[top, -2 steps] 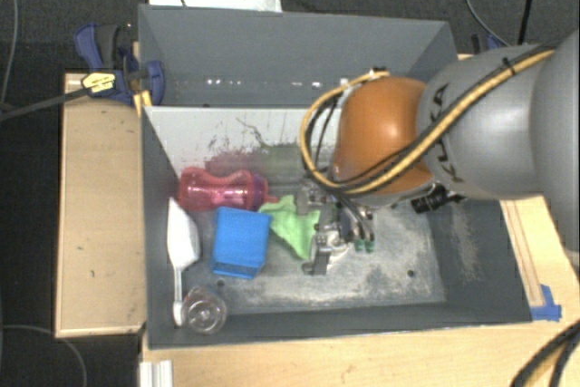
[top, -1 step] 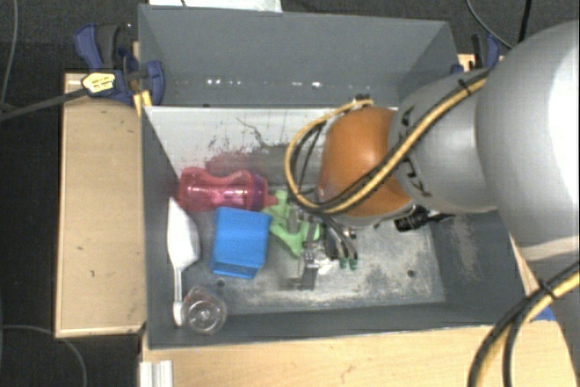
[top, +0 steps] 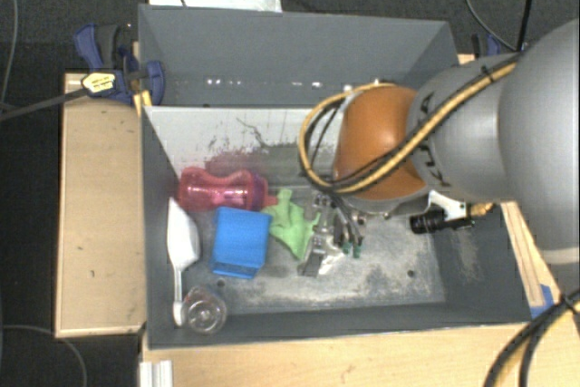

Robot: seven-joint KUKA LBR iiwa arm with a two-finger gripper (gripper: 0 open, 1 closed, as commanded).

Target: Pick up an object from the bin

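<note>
Gripper point(top: 328, 242) low at frame centre, just beside the right edge of a crumpled green item point(top: 290, 227) — grip state cannot be told. Blue block point(top: 240, 242) further left; bin point(top: 299, 59) floor open lower right.

One camera up top, looking down into the bin point(top: 290, 50)

We've got one view here, set above the grey metal bin and a bit off to one side. So we're looking in at a tilt rather than dead straight down: the far wall shows us its inner face and the near rim runs along the bottom. It's close enough that the bin takes up most of the picture, and the arm point(top: 507, 131) comes in from the right, looming big near the lens.
</note>
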